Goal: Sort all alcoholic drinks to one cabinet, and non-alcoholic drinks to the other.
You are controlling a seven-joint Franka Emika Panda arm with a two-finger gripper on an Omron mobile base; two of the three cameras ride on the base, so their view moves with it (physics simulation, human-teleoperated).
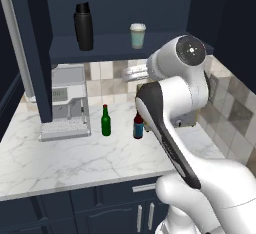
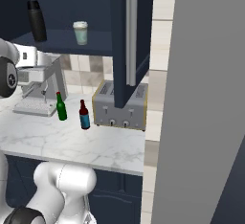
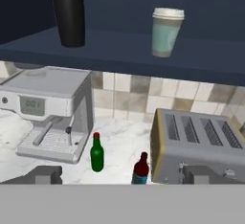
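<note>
Bottles, two of them, stand upright on the marble counter (image 1: 60, 158): the green bottle (image 1: 105, 121) with its red cap just beside the coffee machine (image 1: 66, 103), the dark red-brown bottle (image 1: 138, 125) near it, in front of the toaster (image 2: 119, 105). Above them, on the wide shelf of the navy cabinet (image 1: 115, 45), the black flask (image 1: 83, 26) and the pale teal cup (image 1: 138, 35) stand well apart, both upright. My gripper (image 3: 122, 175) hangs in front of the counter, its fingers (image 3: 43, 175) spread wide and pinching nothing, facing bottles and shelf. A tall cabinet door (image 2: 128, 36) with a silver handle stands open.
</note>
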